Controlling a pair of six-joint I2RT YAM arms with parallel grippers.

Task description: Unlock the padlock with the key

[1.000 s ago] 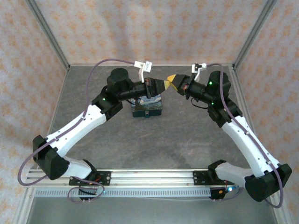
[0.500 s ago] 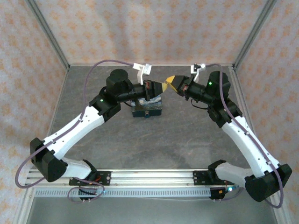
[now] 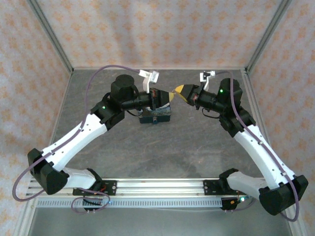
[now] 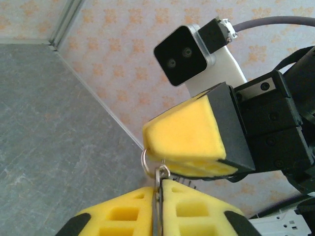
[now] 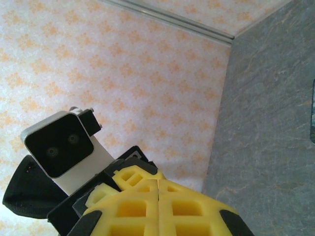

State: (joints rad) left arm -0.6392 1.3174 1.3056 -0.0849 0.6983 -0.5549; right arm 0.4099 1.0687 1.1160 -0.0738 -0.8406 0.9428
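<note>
Key (image 4: 161,174) in left gripper (image 4: 158,194), right gripper (image 3: 180,91) opposite, tin (image 3: 154,116) beneath

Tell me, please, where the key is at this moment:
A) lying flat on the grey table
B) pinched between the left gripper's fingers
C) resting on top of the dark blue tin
B: in the left wrist view the thin silvery key stands clamped between the yellow fingers of the left gripper, its ring poking out above them.

Thin silvery key (image 4: 158,209), edge-on, upright, pinched in left end effector (image 4: 160,189).
</note>
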